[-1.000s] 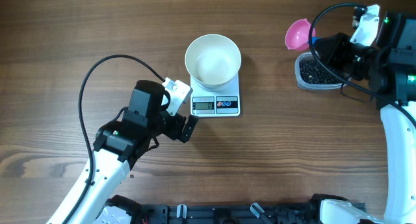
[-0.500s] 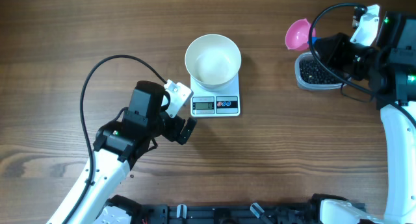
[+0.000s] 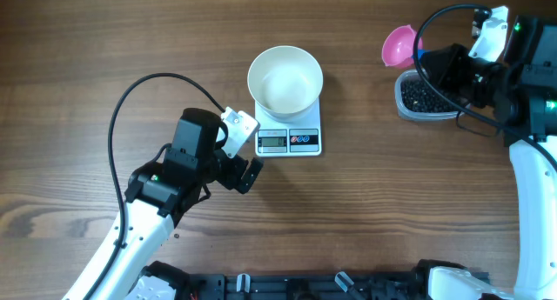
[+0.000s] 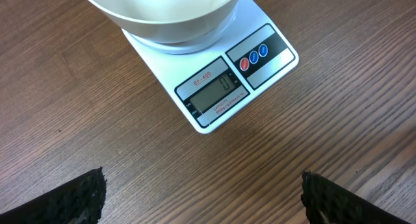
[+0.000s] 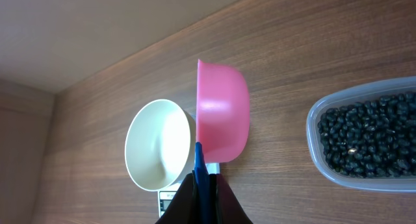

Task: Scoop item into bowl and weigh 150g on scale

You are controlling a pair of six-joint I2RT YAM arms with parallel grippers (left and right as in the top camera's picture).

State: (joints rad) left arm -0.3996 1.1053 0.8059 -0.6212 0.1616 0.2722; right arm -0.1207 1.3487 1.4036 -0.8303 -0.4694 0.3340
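Scooping stage: bowl is set empty on scale; beans are held in tub, well right of scale. Scoop is clamped in right gripper; left gripper is spread wide beside scale. Dipping scoop into beans seems called for next.

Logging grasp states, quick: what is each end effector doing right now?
Left end effector: open, empty.
Right end effector: shut on scoop handle.
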